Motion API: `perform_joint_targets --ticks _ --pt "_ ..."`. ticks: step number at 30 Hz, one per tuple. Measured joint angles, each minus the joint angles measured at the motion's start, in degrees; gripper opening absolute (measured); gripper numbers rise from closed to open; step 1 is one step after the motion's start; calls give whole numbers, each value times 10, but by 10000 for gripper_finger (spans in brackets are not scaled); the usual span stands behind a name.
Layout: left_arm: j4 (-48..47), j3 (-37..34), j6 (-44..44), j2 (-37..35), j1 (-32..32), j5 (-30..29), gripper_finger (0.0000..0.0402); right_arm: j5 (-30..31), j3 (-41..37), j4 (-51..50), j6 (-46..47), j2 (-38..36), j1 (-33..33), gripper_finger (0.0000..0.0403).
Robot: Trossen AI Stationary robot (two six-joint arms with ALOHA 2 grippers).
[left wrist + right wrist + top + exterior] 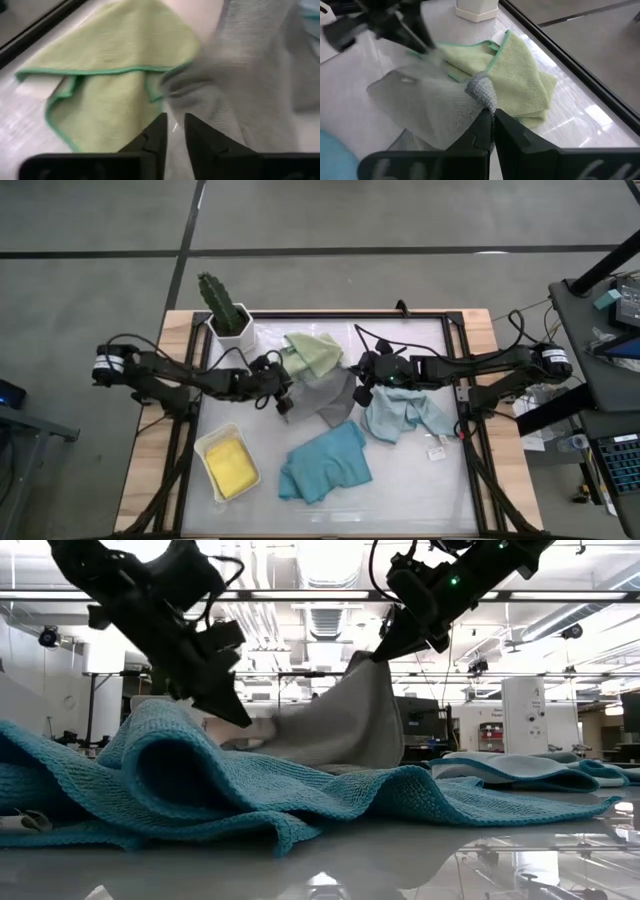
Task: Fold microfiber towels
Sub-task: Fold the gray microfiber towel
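Folding grey towel point(328, 395) mid-frame: right gripper point(491, 116) clamped on its corner, left gripper point(174, 131) slightly apart at its edge. Yellow towel point(230, 464) folded in tray point(203, 447); green point(312, 352), pale blue point(402, 415), teal point(325, 465) towels unfolded.

A robotics lab or workshop. The white table point(420, 480) sits in a black frame point(470, 430) on bare concrete floor point(400, 220); beyond it run ceiling ducts point(330, 615), strip lights point(560, 595) and equipment racks point(525, 715).
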Motion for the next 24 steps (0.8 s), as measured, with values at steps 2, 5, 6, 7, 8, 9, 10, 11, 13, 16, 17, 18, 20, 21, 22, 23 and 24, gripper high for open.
perform_joint_targets --ticks 2,5,6,7,8,9,10,11,13,16,17,18,20,21,22,23,24 --pt "5 -1 -13 1 16 -10 76 1 0 -3 -1 0 -1 9" --pt "3 3 -8 -2 27 -11 102 2 0 -4 -2 0 -1 9" --pt "3 5 2 -7 26 -6 109 2 0 -5 -2 0 -1 9" --pt "7 7 20 -10 21 8 114 2 0 -5 -2 0 -1 9" --pt "23 9 41 -11 15 27 119 2 0 -8 -4 0 -1 9" --pt "36 9 56 -11 6 44 122 2 0 -9 -8 0 -1 9" --pt "42 9 68 -11 -3 54 125 2 0 -9 -11 0 -1 9" --pt "53 8 74 -6 -13 57 128 2 0 -9 -12 0 -1 9" --pt "71 9 80 7 -26 56 135 2 0 -8 -15 0 -2 9" --pt "104 8 71 32 -32 18 152 2 0 -3 -23 0 -3 9" --pt "112 8 71 41 -32 6 158 2 0 -3 -26 0 -4 9" --pt "121 8 72 52 -32 -2 163 2 0 -2 -27 0 -4 9" --pt "139 18 71 80 -31 -4 169 2 0 -1 -31 0 -5 9" --pt "136 25 71 92 -30 -4 170 2 0 -2 -31 0 -5 9" --pt "133 33 71 107 -30 -6 171 2 0 -2 -31 0 -5 9" --pt "134 45 71 121 -29 -7 171 2 0 -2 -31 0 -5 9" --pt "135 54 71 134 -29 -10 171 2 0 -2 -34 0 -5 9"
